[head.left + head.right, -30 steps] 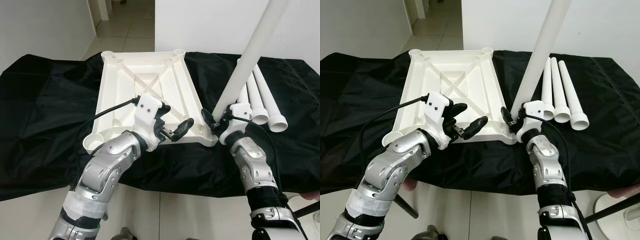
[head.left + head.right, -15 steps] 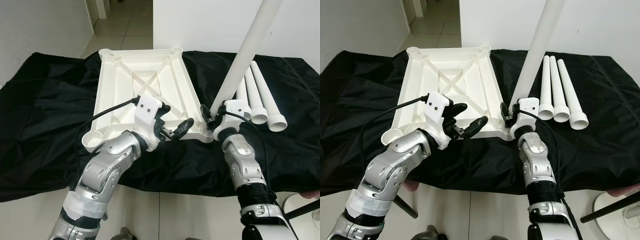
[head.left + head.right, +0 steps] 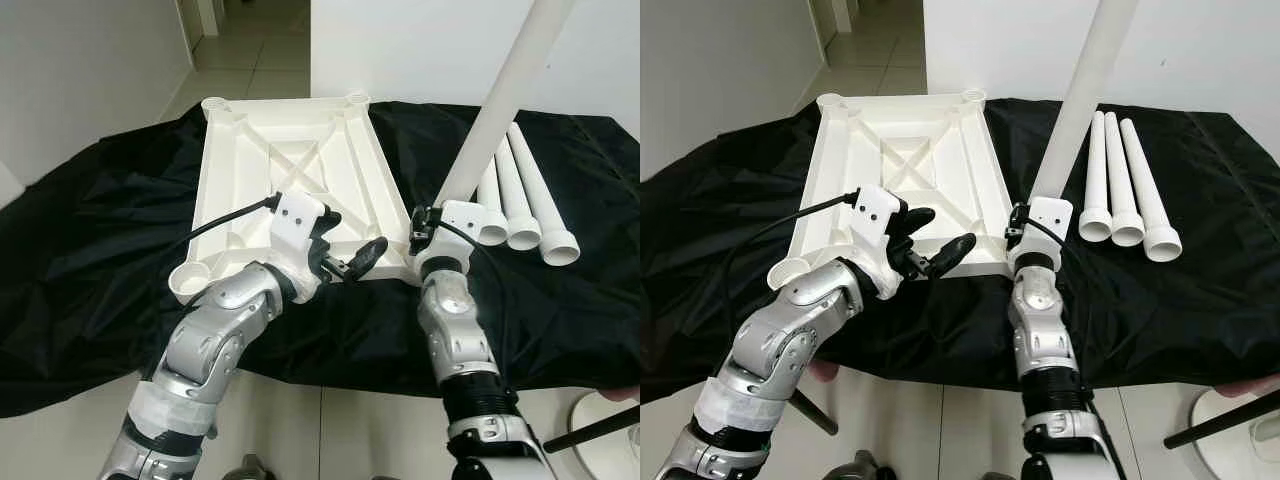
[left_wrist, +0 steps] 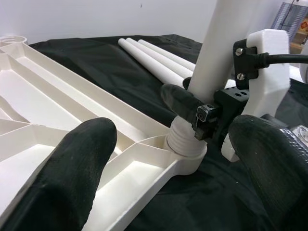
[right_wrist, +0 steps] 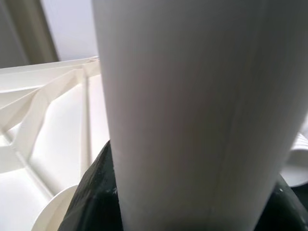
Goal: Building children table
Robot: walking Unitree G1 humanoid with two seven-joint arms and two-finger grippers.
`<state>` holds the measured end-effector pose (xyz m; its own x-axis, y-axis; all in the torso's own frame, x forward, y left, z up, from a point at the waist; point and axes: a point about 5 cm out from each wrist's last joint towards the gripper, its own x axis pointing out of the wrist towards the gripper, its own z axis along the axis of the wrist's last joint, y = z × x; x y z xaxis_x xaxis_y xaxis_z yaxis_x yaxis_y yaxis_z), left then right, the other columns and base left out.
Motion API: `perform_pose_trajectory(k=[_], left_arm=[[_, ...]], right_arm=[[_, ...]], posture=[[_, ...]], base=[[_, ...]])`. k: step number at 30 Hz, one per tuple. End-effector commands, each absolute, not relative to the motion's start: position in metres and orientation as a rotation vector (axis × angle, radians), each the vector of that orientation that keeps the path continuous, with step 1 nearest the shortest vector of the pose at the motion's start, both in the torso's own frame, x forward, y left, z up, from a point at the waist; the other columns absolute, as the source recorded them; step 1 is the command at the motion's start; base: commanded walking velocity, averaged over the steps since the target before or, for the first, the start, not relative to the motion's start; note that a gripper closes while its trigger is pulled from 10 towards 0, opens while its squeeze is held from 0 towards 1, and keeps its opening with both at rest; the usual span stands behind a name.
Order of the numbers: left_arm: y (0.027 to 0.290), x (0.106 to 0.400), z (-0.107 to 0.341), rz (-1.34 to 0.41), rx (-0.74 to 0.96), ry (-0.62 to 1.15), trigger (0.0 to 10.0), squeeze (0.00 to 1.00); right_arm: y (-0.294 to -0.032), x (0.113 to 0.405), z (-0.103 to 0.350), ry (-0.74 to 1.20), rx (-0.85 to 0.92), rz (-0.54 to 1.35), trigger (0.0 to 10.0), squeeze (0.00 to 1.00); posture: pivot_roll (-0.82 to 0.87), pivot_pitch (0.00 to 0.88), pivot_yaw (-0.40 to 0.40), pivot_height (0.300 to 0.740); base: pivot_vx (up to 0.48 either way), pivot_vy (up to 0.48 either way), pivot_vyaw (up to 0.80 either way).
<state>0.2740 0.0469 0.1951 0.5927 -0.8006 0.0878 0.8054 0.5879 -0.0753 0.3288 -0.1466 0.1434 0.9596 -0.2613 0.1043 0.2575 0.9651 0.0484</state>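
Presently catalogued, one moment only:

Tabletop (image 3: 90, 240): draped in black cloth, rumpled at the robot's left.

White table panel (image 3: 260, 170): underside up, ribbed with a crossed brace at centre, round sockets at all four corners; lying flat on the cloth, long axis running away from the robot.

Held leg (image 3: 500, 100): long white tube, leaning slightly to the robot's right, lower threaded end seated in the panel's near right corner socket (image 4: 185, 149).

Right claw (image 3: 428, 228): closed around the held leg just above the socket, black fingers (image 4: 180, 98) pressed to the tube on both sides; white wrist housing directly behind.

Left claw (image 3: 352, 258): spread wide, holding nothing, poised over the panel's near edge, just left of the occupied socket; fingertips (image 4: 72, 163) apart from the plastic below, as far as can be judged.

Spare legs (image 3: 1120, 175): three white tubes, side by side and touching, flared ends toward the robot, on the cloth to the right of the panel, near the held leg.

Floor beyond: pale tiles (image 3: 250, 60), white walls either side.
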Motion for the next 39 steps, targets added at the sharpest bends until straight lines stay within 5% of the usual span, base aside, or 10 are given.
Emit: perform_pose_trajectory(k=[1,11,12,23,24,26,27,39], left_arm=[[0.047,0.274,0.195,-0.958,-0.106,-0.048,10.0,0.00],[0.046,0.274,0.195,-0.963,-0.108,-0.052,10.0,0.00],[0.046,0.274,0.195,-0.964,-0.109,-0.053,10.0,0.00],[0.045,0.273,0.195,-0.989,-0.108,-0.050,10.0,0.00],[0.045,0.271,0.195,-1.003,-0.104,-0.045,10.0,0.00],[0.045,0.271,0.195,-1.012,-0.101,-0.042,10.0,0.00],[0.045,0.268,0.194,-1.032,-0.100,-0.033,10.0,0.00],[0.038,0.263,0.190,-1.081,-0.092,0.024,10.0,0.00]], right_arm=[[-0.155,0.322,0.116,0.020,0.027,-0.340,10.0,0.00],[-0.150,0.321,0.118,0.001,0.000,-0.313,10.0,0.00],[-0.150,0.320,0.120,-0.021,0.009,-0.293,10.0,1.00],[-0.149,0.314,0.132,-0.147,0.023,-0.114,10.0,0.96],[-0.152,0.313,0.133,-0.153,0.015,-0.089,10.0,0.15],[-0.154,0.313,0.133,-0.155,0.011,-0.073,10.0,0.15],[-0.158,0.312,0.133,-0.158,0.004,-0.032,10.0,0.00],[-0.181,0.321,0.149,-0.216,-0.060,0.283,10.0,0.00]], posture=[[0.00,0.001,0.051,0.740],[-0.01,0.003,0.047,0.740],[-0.01,0.000,0.046,0.740],[0.00,0.002,0.050,0.740],[0.00,0.001,0.052,0.740],[0.00,0.001,0.053,0.740],[0.00,0.004,0.054,0.740],[-0.01,0.009,0.069,0.740]], base=[[0.000,0.000,0.00],[0.000,0.000,0.00],[0.000,0.000,0.00],[0.000,0.000,0.00],[0.000,0.000,0.00],[0.000,0.000,0.00],[0.000,0.000,0.00],[0.000,0.000,0.00]])
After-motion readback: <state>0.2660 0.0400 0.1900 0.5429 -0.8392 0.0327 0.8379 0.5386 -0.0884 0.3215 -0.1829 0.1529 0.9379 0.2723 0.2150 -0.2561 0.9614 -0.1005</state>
